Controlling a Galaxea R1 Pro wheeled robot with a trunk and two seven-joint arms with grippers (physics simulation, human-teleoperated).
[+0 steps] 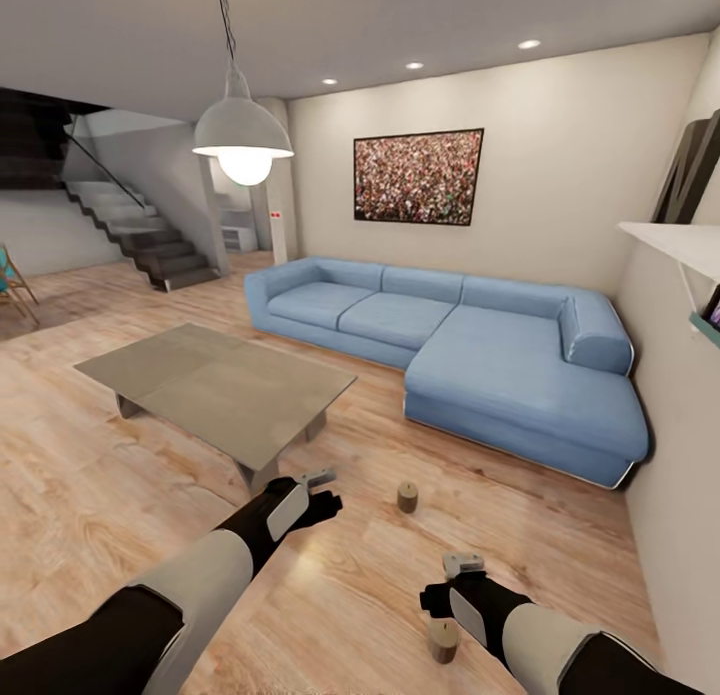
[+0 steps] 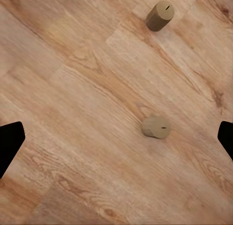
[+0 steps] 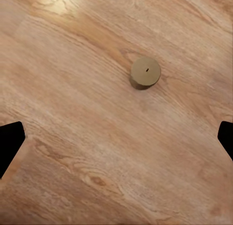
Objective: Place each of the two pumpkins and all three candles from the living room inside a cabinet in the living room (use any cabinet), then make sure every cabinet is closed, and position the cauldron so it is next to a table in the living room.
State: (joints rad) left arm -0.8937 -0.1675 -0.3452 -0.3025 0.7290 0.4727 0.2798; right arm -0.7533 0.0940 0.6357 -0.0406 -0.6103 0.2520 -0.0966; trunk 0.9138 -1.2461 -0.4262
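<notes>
Two short tan candles stand on the wood floor, one [image 1: 407, 496] between my arms and one [image 1: 443, 640] beside my right wrist. My left gripper [image 1: 320, 474] hovers near the corner of the low grey-beige table [image 1: 215, 380]. In the left wrist view this gripper [image 2: 116, 140] is open above both candles [image 2: 156, 127] [image 2: 160, 15]. My right gripper [image 1: 462, 563] is also open; in its wrist view it [image 3: 116, 140] is high above one upright candle [image 3: 145, 72] with a small wick. Pumpkins, cabinet and cauldron are out of view.
A blue L-shaped sofa [image 1: 480, 345] lines the far wall and right side. A pendant lamp [image 1: 243, 140] hangs over the table. Stairs [image 1: 150, 240] rise at the back left, and a white wall shelf [image 1: 680, 243] juts out at the right.
</notes>
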